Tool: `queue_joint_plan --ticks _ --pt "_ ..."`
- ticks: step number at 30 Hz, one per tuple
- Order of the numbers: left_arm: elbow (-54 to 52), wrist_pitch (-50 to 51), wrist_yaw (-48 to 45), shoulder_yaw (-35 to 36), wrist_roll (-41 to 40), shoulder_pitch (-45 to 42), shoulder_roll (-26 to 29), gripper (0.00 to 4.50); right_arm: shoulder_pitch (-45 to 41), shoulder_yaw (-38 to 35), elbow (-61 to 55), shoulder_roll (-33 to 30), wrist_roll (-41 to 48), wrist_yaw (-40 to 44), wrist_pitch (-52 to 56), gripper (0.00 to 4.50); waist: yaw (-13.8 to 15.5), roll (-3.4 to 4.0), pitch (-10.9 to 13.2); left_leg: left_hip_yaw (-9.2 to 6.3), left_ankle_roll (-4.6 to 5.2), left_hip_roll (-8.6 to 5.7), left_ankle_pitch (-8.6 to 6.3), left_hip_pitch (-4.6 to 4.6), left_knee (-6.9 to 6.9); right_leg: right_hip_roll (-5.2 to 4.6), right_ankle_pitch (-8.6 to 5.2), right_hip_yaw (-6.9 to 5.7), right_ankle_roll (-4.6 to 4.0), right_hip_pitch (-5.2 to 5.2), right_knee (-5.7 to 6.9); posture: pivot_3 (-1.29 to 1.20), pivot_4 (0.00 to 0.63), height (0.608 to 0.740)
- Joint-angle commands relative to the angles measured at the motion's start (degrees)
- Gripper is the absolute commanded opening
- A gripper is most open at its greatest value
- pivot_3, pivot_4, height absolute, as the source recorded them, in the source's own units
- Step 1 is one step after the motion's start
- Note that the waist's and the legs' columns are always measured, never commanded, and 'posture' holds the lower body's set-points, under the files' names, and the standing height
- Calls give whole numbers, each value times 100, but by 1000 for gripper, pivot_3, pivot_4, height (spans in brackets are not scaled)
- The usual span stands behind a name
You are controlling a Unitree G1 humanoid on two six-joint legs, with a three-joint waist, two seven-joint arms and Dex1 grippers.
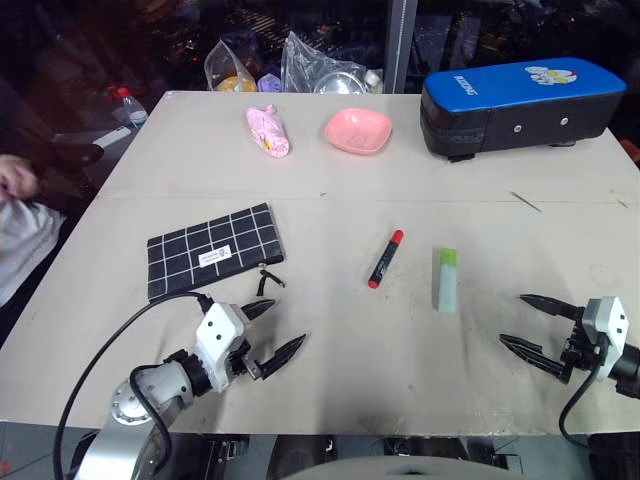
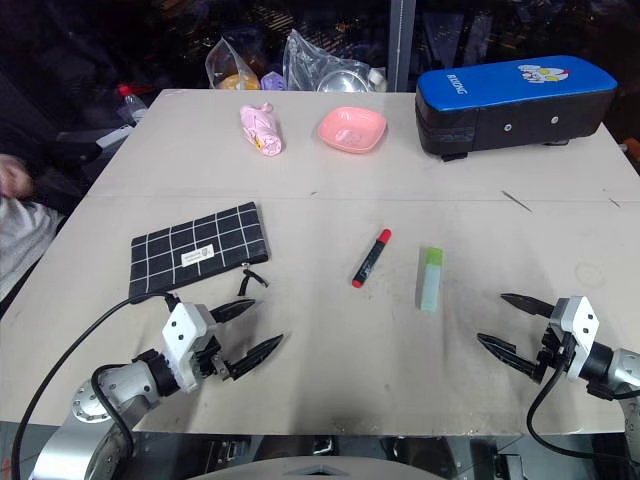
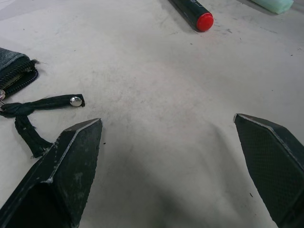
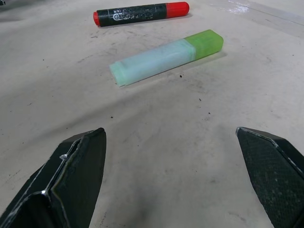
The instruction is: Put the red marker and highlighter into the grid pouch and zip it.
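My bench [image 1: 480, 330] is evenly and brightly lit from above, shadows soft and short; the background along the upper frame is dark, with a glare at upper right in my right wrist view.

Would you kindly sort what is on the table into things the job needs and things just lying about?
Needed:
red marker
highlighter
grid pouch

Lying about:
blue case
pink bowl
pink bundle
plastic bags
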Motion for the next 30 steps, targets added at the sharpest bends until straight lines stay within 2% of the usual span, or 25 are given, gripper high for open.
queue_joint_plan --ticks 1,17,24,27,30 --pt "-167 -137 -46 44 -26 24 12 4500 39 -209 -75 -36 56 45 -93 4421 0 0 0 0 0 0 0 0 0 0 0 0 0 0 0 0 150 740" --pt "95 -313 -225 311 -170 87 28 4500 93 -121 -471 68 138 -44 -93 4421 -6 0 0 0 0 1 0 0 0 2 4 0 7 0 0 0 150 740" --pt "654 -540 -350 1359 -477 148 168 4500 -265 189 -1437 236 471 -257 417 4421 -18 -4 2 -1 0 5 0 1 0 7 4 -2 8 -1 1 0 150 740" --pt "1085 -479 -548 2091 -767 145 411 4500 -638 505 -2002 363 677 -434 763 4421 -14 -7 4 -1 -1 4 0 0 0 3 4 -4 7 -1 1 0 150 740" --pt "1796 -697 -717 2570 -723 48 687 4500 -916 797 -2378 464 761 -578 1054 4421 -18 -7 5 -5 -2 7 0 0 0 5 3 -10 6 -3 2 0 150 740"
